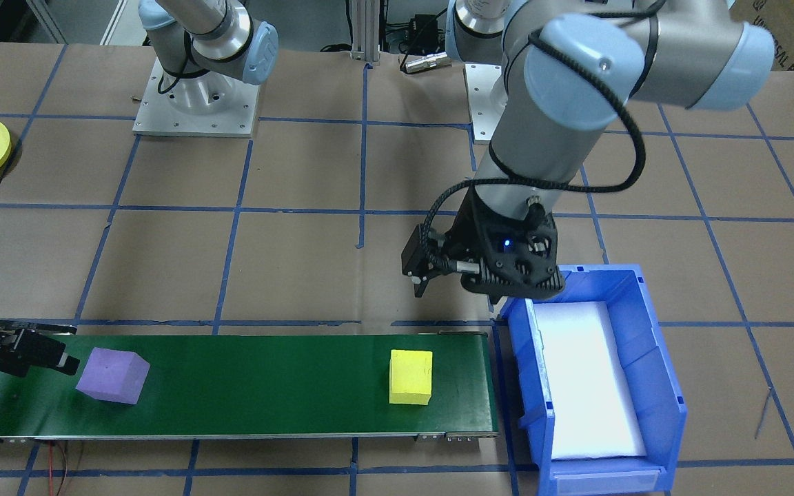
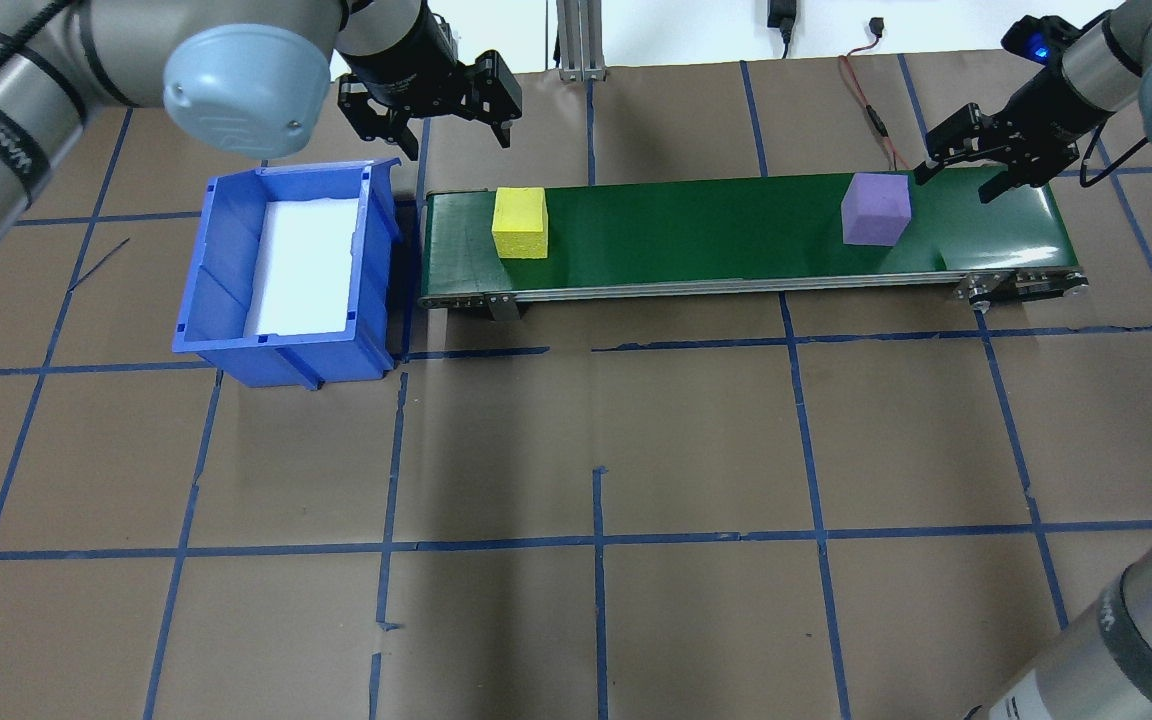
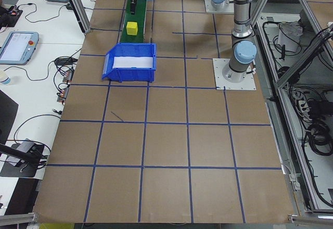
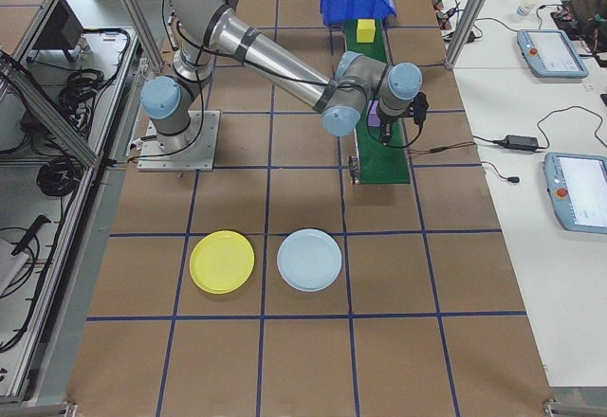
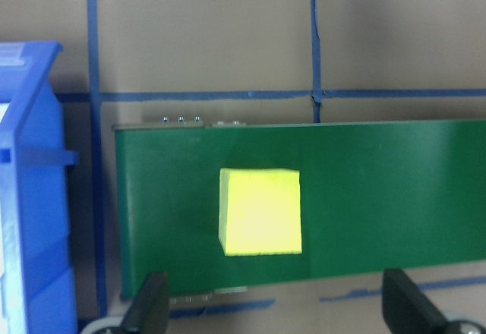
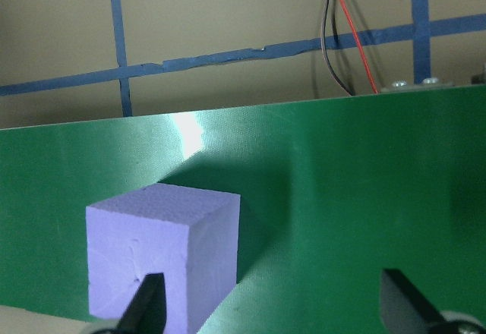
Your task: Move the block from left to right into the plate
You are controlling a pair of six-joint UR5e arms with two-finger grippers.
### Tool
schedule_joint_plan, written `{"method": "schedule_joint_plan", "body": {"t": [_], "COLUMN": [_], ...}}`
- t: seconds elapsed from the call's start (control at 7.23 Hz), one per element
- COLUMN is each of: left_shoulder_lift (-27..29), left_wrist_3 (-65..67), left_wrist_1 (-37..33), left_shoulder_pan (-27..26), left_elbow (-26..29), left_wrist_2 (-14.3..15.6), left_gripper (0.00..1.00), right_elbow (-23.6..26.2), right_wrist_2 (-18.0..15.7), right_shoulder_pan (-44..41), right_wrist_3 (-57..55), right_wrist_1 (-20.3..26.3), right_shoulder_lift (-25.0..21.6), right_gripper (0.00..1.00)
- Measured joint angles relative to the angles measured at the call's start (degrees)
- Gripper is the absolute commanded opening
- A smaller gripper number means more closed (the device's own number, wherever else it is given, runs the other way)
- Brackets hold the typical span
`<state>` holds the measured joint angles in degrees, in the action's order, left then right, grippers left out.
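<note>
A purple block [image 2: 875, 208] sits near the right end of the green conveyor belt [image 2: 716, 230]. A yellow block [image 2: 520, 222] sits near the belt's left end. My right gripper [image 2: 954, 182] hangs open just past the purple block, not touching it. In the right wrist view the purple block [image 6: 159, 258] lies low, by the left finger. My left gripper [image 2: 431, 125] is open, raised beyond the belt's left end. The left wrist view looks down on the yellow block [image 5: 260, 211]. The yellow plate [image 4: 222, 262] lies on the table, away from the belt's right end.
A blue bin [image 2: 276, 360] with a white liner stands against the belt's left end. A light blue plate [image 4: 309, 260] lies beside the yellow one. Brown paper with blue tape lines covers the table. Cables run behind the belt's right end.
</note>
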<state>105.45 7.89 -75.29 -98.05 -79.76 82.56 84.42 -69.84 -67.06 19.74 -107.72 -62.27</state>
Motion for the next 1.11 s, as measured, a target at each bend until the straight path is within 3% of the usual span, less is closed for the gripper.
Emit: {"method": "schedule_joint_plan", "body": {"t": [0.41,1.11], "left_shoulder_lift": [-11.2,-16.1], "left_wrist_3": [-0.1,-7.9], "left_wrist_1": [-7.1,-13.7], "left_shoulder_pan": [0.7,6.9], "left_elbow": [-4.7,-7.1], "left_wrist_2": [2.6,5.9], "left_gripper": [1.00,1.00], "right_elbow": [0.3,0.5], "right_wrist_2": [-0.5,-0.7], "right_shoulder_pan": [0.0,0.0], "right_wrist_3": [0.2,0.3], "right_wrist_1": [-1.2,-5.3], "right_shoulder_lift": [0.1,2.3], "right_gripper": [1.00,1.00]}}
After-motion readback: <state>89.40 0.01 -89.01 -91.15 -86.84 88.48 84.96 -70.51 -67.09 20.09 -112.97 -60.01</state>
